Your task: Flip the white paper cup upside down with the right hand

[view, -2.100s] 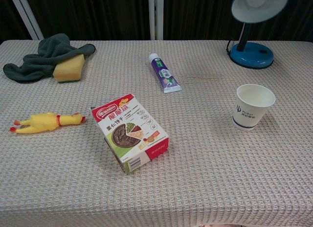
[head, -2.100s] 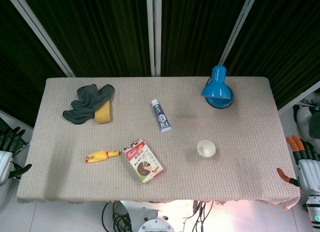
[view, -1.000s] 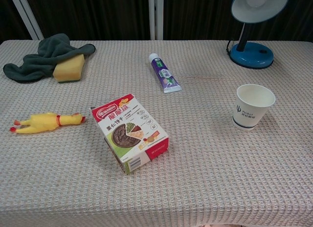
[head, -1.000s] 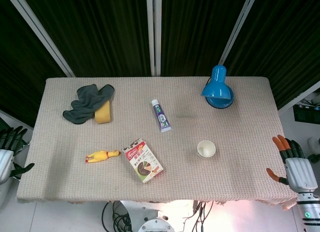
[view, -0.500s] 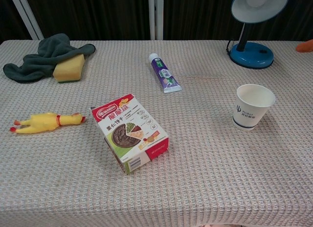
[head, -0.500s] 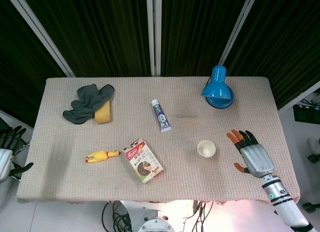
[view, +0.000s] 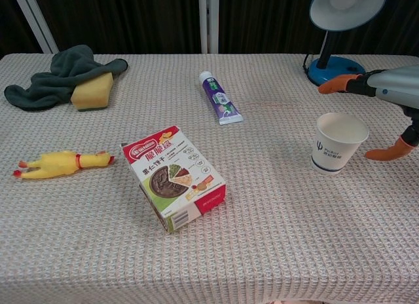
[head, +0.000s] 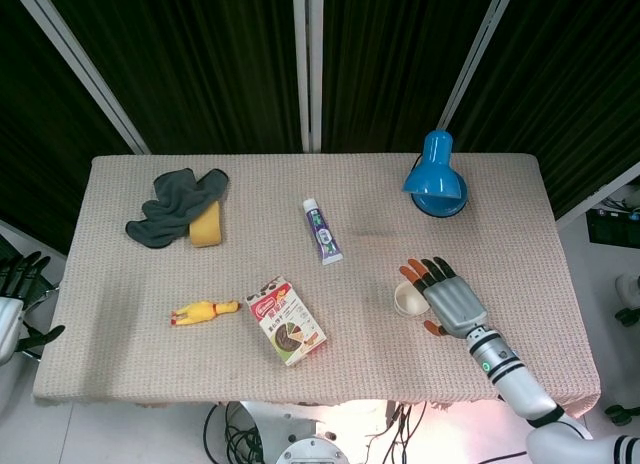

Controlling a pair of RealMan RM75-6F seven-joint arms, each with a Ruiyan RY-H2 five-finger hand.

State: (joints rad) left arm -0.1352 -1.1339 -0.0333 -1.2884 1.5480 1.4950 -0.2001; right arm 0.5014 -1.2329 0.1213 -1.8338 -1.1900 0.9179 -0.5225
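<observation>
The white paper cup (head: pixel 407 300) (view: pixel 338 142) stands upright, mouth up, right of the table's middle. My right hand (head: pixel 447 298) (view: pixel 386 101) hovers just to the cup's right and partly over it, fingers spread and holding nothing. Its orange fingertips (view: pixel 332 86) reach past the rim, and the thumb (view: pixel 386 151) hangs beside the cup's wall without touching. My left hand (head: pixel 18 299) stays off the table's left edge, fingers apart and empty.
A blue desk lamp (head: pixel 436 176) stands behind the cup. A toothpaste tube (head: pixel 321 230), a snack box (head: pixel 287 320), a yellow rubber chicken (head: pixel 203 311), and a yellow sponge (head: pixel 206 224) against a grey cloth (head: pixel 172 204) lie further left on the woven table cover (head: pixel 140 364).
My right hand has swept in from beyond the table's right edge to just beside the cup. The cup and my left hand have not moved.
</observation>
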